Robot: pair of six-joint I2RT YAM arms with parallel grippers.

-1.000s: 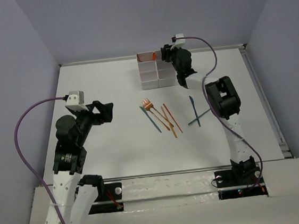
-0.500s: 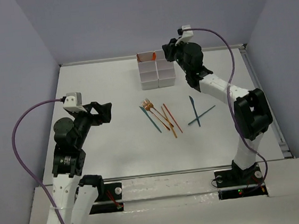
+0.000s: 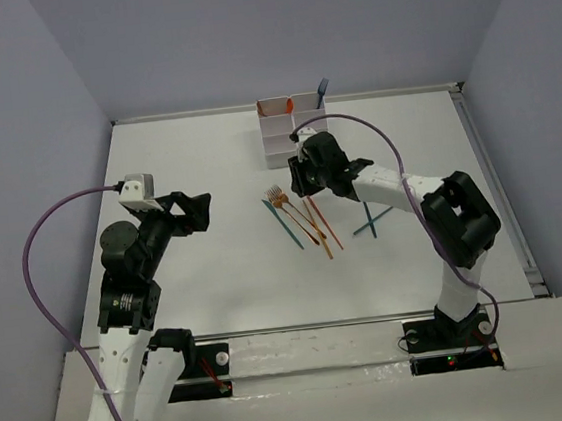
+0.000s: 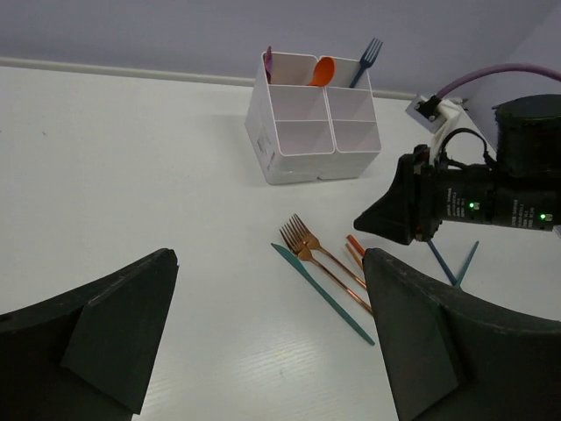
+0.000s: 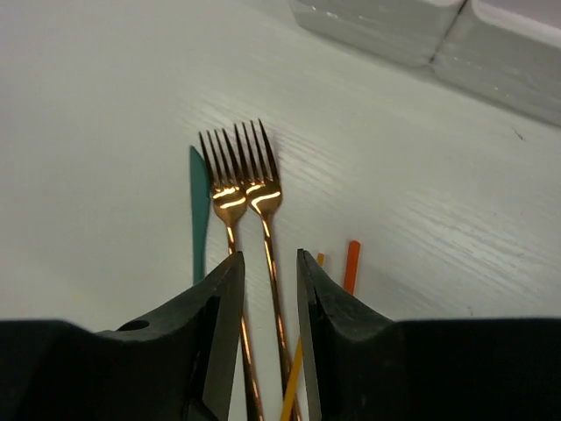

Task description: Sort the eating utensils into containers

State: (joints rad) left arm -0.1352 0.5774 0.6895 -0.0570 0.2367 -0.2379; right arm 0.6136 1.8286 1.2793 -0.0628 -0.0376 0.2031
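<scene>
Nearest the bases, on the left, the left gripper (image 3: 198, 207) was held above the table (image 3: 200, 299) with its jaws spread wide and nothing between them, well apart from the utensils. At mid-table a loose cluster was laid out. A teal knife (image 3: 283, 223) was placed on its left. Two copper forks (image 5: 259, 195) were set side by side just beside it, heads touching and tines pointed toward the containers. Thin orange sticks (image 5: 351, 265) were laid to their right. Over the fork handles the right gripper (image 5: 270, 294) was held low, its jaws set narrow with a slim gap left between them. The handle of the right-hand fork was seen running into that gap, but whether it was touched could not be told. Beyond that arm, to the right, two more teal knives (image 3: 382, 216) were crossed on the table. At the far edge the containers (image 3: 294, 141) were stood, white boxes joined two wide. In the farthest pair, a purple utensil (image 4: 267, 63) and an orange spoon (image 4: 323, 70) were leaned in the left box, and a blue fork (image 4: 369, 53) was stood, tines up, in the right box.
</scene>
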